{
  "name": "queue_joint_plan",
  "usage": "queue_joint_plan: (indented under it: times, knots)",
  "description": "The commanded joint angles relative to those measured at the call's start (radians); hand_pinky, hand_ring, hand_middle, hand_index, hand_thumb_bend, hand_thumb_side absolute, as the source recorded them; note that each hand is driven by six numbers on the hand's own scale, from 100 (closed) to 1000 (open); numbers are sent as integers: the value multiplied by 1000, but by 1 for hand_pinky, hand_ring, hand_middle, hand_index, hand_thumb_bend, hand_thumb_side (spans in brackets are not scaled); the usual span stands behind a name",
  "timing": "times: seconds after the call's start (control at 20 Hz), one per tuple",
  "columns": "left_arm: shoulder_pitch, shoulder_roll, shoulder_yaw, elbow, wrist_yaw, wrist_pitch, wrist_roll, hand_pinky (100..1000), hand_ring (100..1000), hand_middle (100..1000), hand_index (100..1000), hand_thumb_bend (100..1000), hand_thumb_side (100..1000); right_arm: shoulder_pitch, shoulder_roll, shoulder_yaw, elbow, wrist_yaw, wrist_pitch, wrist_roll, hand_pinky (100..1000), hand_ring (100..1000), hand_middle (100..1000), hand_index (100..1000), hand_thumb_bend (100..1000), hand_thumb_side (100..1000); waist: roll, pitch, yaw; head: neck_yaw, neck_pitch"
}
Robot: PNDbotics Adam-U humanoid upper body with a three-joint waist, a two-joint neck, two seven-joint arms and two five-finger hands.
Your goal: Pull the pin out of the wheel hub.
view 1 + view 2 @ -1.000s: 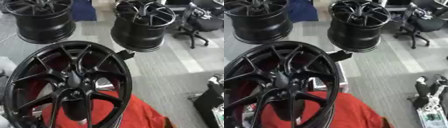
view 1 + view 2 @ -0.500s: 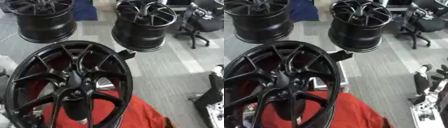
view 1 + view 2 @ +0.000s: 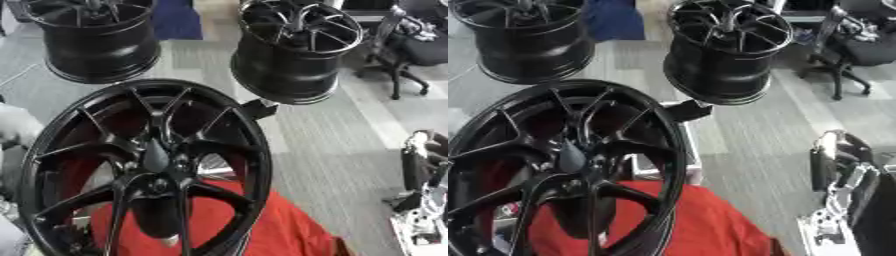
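Observation:
A large black spoked wheel hub [image 3: 140, 170] stands tilted in the foreground over a red cloth [image 3: 262, 225]. A dark tapered pin [image 3: 156, 156] sticks out of its centre, where the spokes meet. My right hand [image 3: 837, 162] is at the right edge, well apart from the hub, open with its dark fingers pointing up and holding nothing. My left hand shows clearly in neither view.
Two more black wheels [image 3: 96, 40] [image 3: 293, 50] are held up above the grey floor behind. An office chair [image 3: 411, 50] is at the back right. A small black box [image 3: 686, 111] lies just behind the hub's rim. A pale blurred shape [image 3: 13, 127] sits at the left edge.
My right hand has risen from the lower right edge and come a little to the left. The hub and pin have not moved.

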Motion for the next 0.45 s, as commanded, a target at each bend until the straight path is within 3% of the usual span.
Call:
queue_joint_plan:
  times: [0.05, 0.1, 0.25, 0.45]
  knots:
    - [-1, 21, 13, 78, -65, -3, 16, 590, 625, 615, 715, 100, 918, -14, -4, 2, 94, -79, 9, -11, 644, 591, 616, 762, 100, 881, 5, -8, -2, 5, -3]
    - [3, 24, 15, 120, -92, -2, 22, 590, 625, 615, 716, 100, 920, -18, -2, 4, 133, -108, 10, -12, 646, 594, 619, 766, 100, 951, 5, -8, -2, 5, -3]
    - [9, 37, 15, 242, -173, -24, 39, 592, 624, 615, 718, 100, 908, -24, -19, 8, 232, -172, 14, 10, 651, 599, 624, 770, 100, 1000, 4, -10, -3, 3, -3]
    - [7, 65, 11, 413, -282, -47, 59, 598, 628, 620, 726, 100, 898, -7, -46, -8, 347, -297, 10, 37, 656, 605, 628, 774, 100, 1000, 4, -12, -4, 10, -3]
